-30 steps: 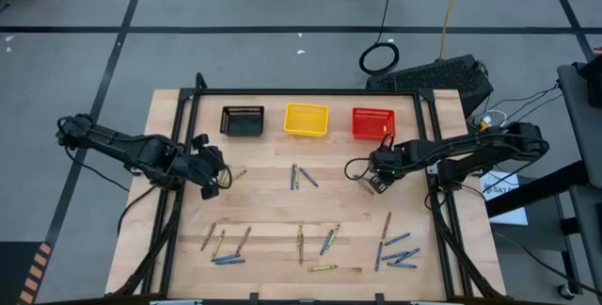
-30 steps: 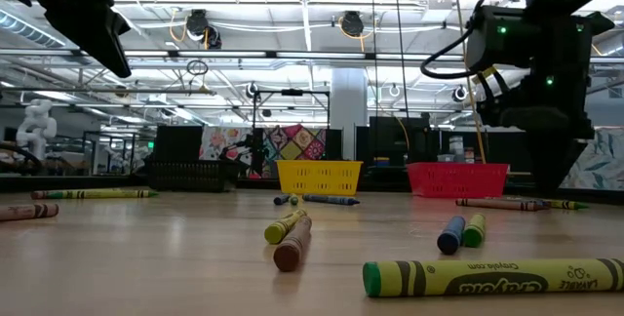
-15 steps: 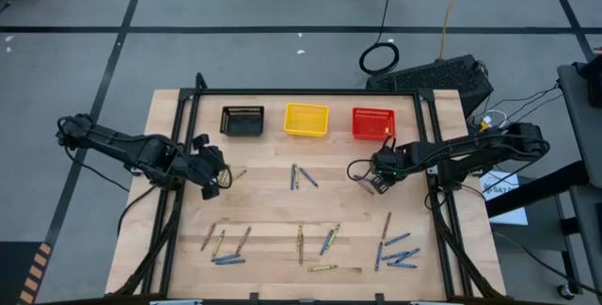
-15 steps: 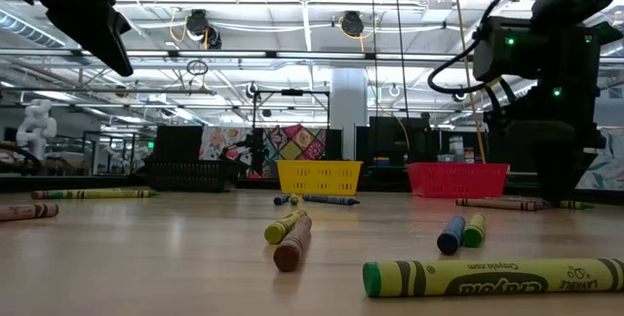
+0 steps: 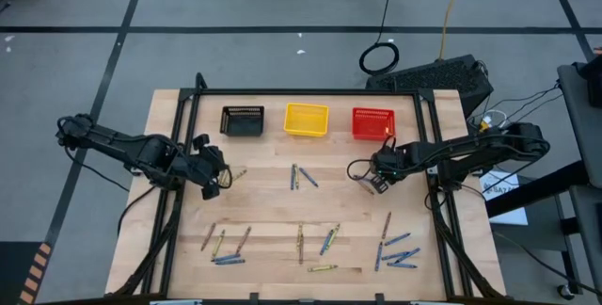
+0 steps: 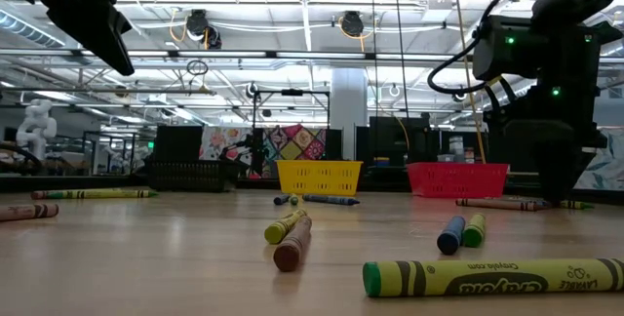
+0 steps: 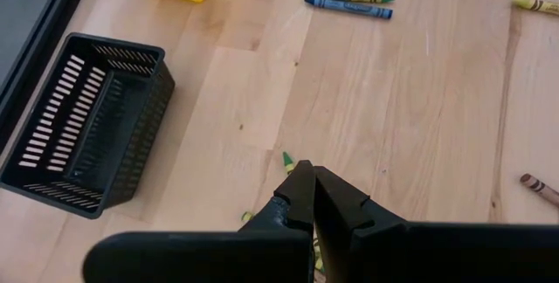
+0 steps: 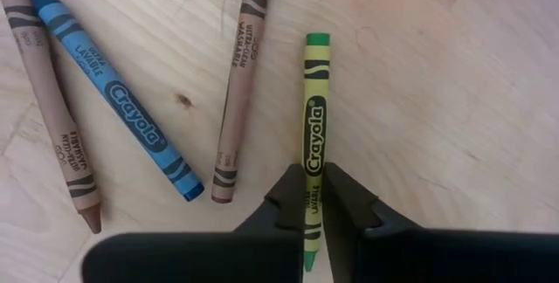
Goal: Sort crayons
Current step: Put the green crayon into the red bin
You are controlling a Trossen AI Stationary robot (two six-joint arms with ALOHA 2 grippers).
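Observation:
Several crayons lie flat and scattered on the wooden table (image 5: pixel 273 206): a few at the middle (image 5: pixel 301 175) and more along the near edge (image 5: pixel 324 241). My right gripper (image 5: pixel 374 183) stands at the table's right, fingers down, shut on a yellow-green crayon (image 8: pixel 314 100). Beside that one lie a brown crayon (image 8: pixel 242 82), a blue crayon (image 8: pixel 109 100) and a tan crayon (image 8: pixel 48 108). My left gripper (image 5: pixel 211 188) hangs shut well above the table's left part (image 6: pixel 97 23). A yellow-green crayon (image 7: pixel 286 157) on the table shows just past its fingers. My right gripper pinches the yellow-green crayon between its two fingers, across the paper wrapper (image 8: pixel 313 174) toward the end nearest the wrist. The fingers come from above, pointing down, and lie across the crayon. The crayon lies flat on the table (image 6: pixel 570 204).
A black basket (image 5: pixel 242 120), a yellow basket (image 5: pixel 306 119) and a red basket (image 5: pixel 372 122) stand in a row at the table's far edge. A dark metal frame (image 5: pixel 188 154) runs along the table's left, right and far sides.
My right gripper has shut its fingers on the yellow-green crayon while staying over the same spot. The crayon still lies on the table.

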